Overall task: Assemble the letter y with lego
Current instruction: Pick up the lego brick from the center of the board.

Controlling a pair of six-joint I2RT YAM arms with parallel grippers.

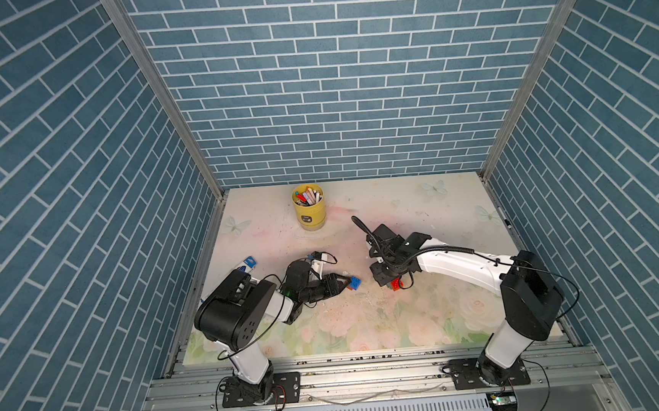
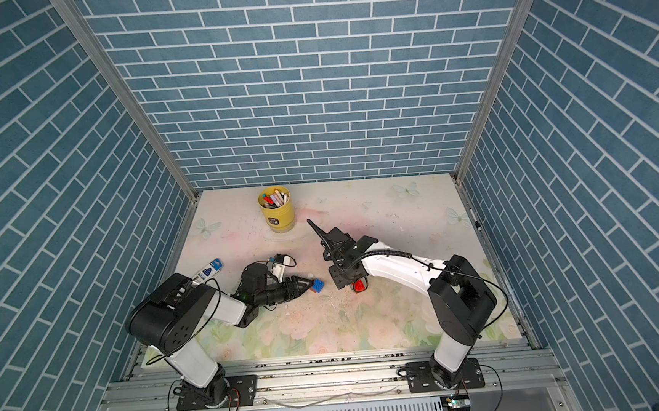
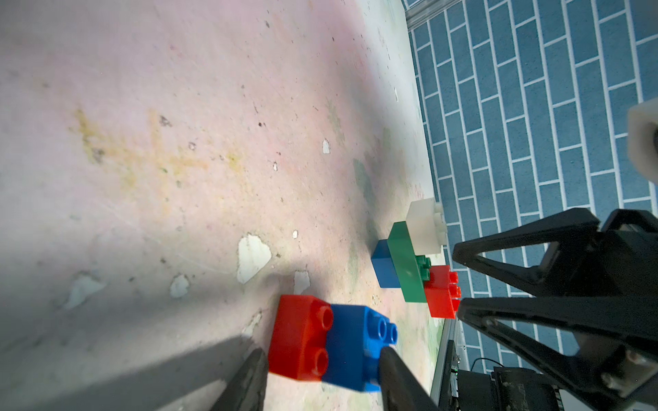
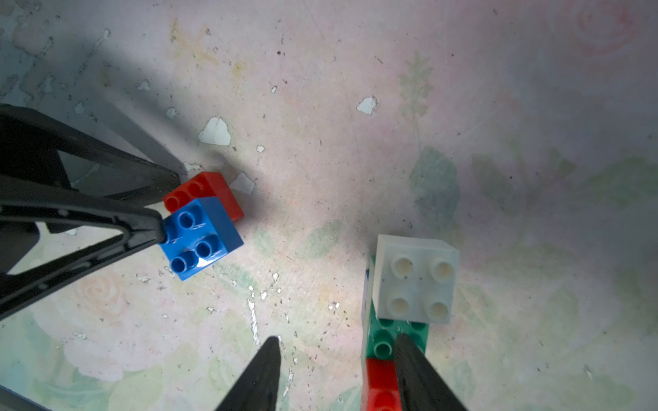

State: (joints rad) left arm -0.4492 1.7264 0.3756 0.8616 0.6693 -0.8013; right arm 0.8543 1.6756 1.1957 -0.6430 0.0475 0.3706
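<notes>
in the left wrist view the left gripper (image 3: 322, 354) straddles a joined pair of lego at the lower middle of the frame. the pair is a red brick (image 3: 302, 338) and a blue brick (image 3: 352, 345) stacked, offset, on top of it. one finger overlaps the blue brick and the other sits just beside the red brick. i cannot tell whether the jaws are clamped on the pair.

right of centre in that view stands the partly built letter y (image 3: 409, 263). it is a green bar (image 4: 382, 336) with a white brick (image 4: 416, 281) on one end, a second red brick (image 3: 439, 291) on the other end, and a second blue brick (image 3: 384, 263) beneath.

in the right wrist view the right gripper (image 4: 337, 338) is at the lower middle with its jaws apart. one finger lies over the green bar and the second red brick, and the other is over bare table. in a top view a yellow cup of pens (image 1: 308, 212) stands above centre.
</notes>
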